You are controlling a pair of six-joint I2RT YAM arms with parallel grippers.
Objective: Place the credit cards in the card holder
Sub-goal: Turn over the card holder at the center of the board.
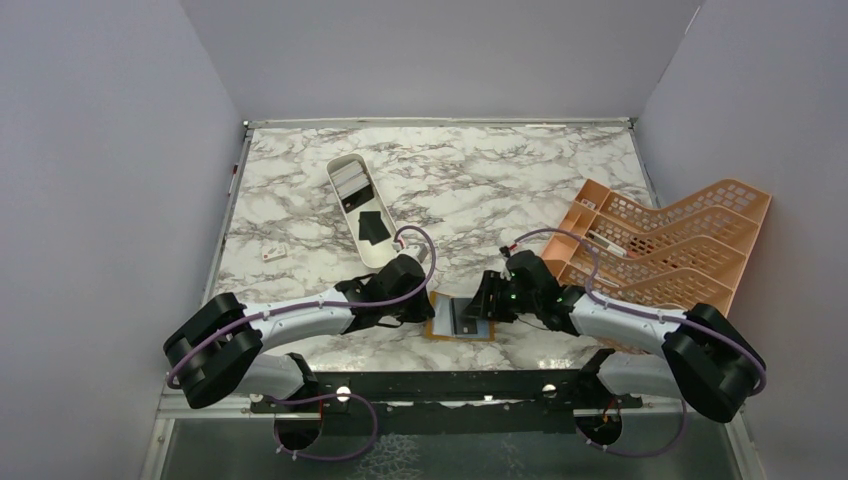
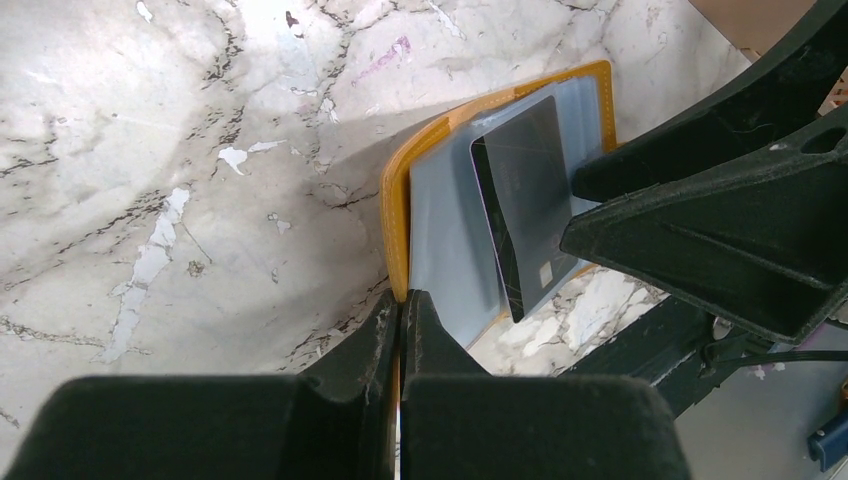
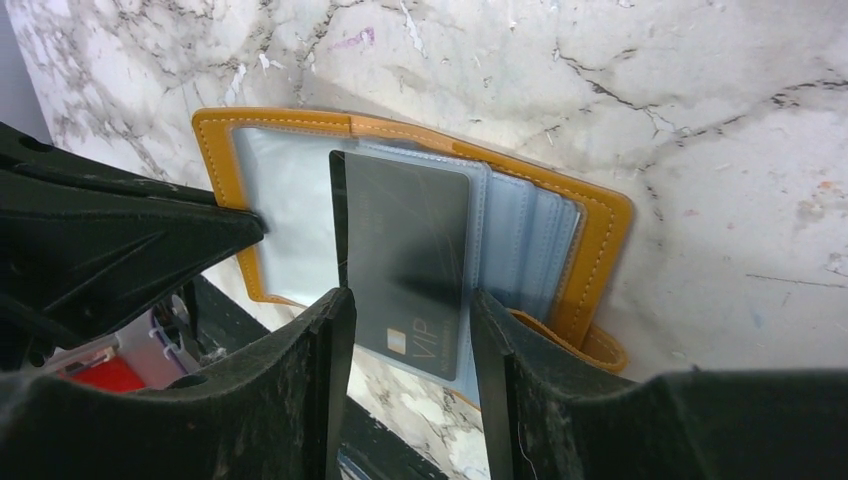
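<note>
Right gripper [image 3: 410, 298] fingers apart, flanking the near end of a black card [image 3: 410, 235]; can't tell if the pads touch its edges. Left gripper [image 2: 402, 308] fingers together, tips pinching the card holder's [image 3: 600, 235] left edge between them.

Step in hand, as I judge it: seating the black card in a clear sleeve. It looks only part in, its left long edge sticking out toward the holder's fold, slightly skewed in the left wrist view. To do it well: keep the left tips shut so the holder can't slide, square the card to the sleeve mouth, then push its left long edge in to the right. The holder sits a little back from the table's [image 1: 520, 180] near edge.

Card holder: orange-tan, stitched border, lying open and flat between the two grippers, with clear plastic panels and stacked pale blue sleeves at its right. More credit cards [image 1: 372, 228] lie in the white tray [image 1: 334, 172], farther back and left.
</note>
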